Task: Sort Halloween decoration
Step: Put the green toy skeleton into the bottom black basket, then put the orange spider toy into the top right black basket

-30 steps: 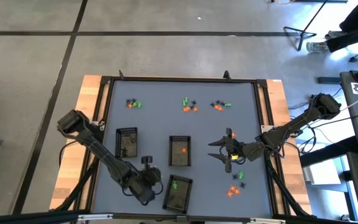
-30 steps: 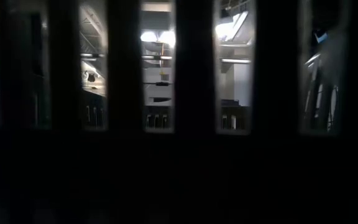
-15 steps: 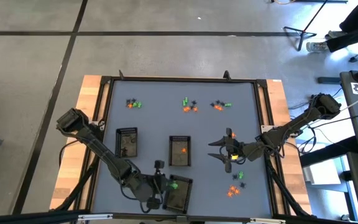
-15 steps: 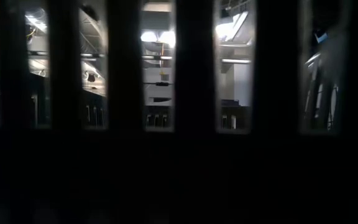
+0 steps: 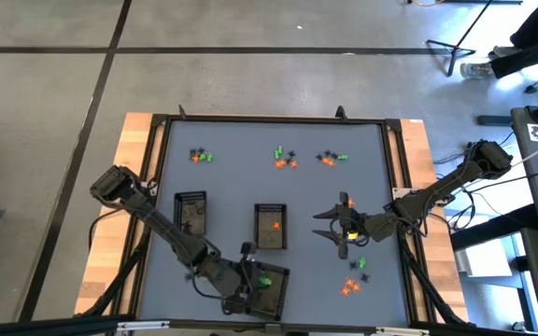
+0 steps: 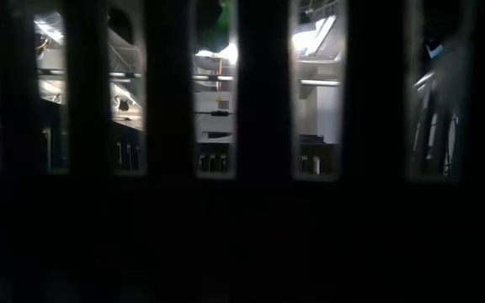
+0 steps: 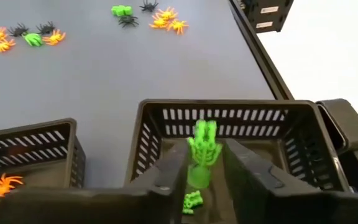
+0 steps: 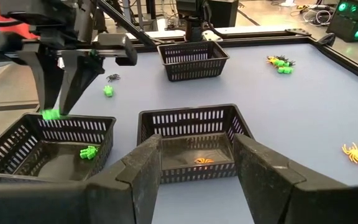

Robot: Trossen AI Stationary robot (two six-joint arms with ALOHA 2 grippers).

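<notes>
My left gripper (image 7: 199, 163), jaws part open, pinches a knobbly green trinket (image 7: 202, 148) over the slotted black tray (image 7: 229, 114); clear mat at 12 o'clock.

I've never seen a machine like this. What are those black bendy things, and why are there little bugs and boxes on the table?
Those are two robot arms with pinching grippers. One camera looks down from above; two ride on the wrists. On the grey table lie tiny plastic spiders, orange and black, green skeleton hands, and three dark baskets. The left gripper is over the nearest basket, with a green skeleton hand between its fingers, which are parting. The right gripper waits open, pointing at the middle basket, which holds an orange spider.
</notes>
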